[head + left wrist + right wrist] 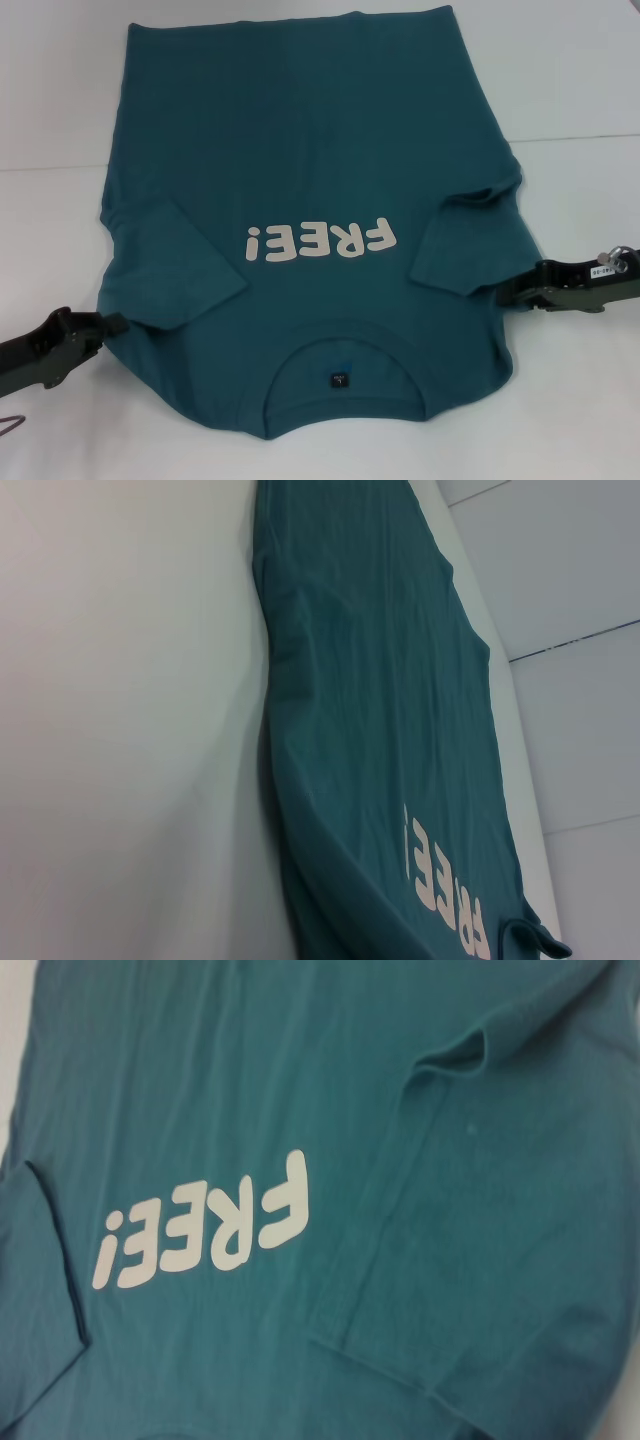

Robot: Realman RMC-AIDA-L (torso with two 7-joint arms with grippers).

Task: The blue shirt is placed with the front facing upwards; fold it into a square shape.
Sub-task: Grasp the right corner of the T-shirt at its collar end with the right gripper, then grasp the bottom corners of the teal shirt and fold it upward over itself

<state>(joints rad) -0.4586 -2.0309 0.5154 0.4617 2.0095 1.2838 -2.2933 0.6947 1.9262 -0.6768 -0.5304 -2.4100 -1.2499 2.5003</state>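
A white table (580,80) fills the head view, and the blue shirt (320,150) lies flat on it, front up, with its collar (340,345) on the near side and the white "FREE!" letters (320,240) upside down. Both short sleeves are folded in over the chest. The left gripper (108,325) sits low at the shirt's left edge near the shoulder, and the right gripper (515,290) sits at the right edge by the folded sleeve (465,245). The left claw is pinched nearly shut, but I cannot tell whether the right claw is wide or pinched. In the left wrist view, the shirt (380,730) stretches away along the white table (120,730). In the right wrist view, the shirt (250,1070) fills almost everything, with the letters (205,1225) and a folded sleeve (450,1260) lying on top.
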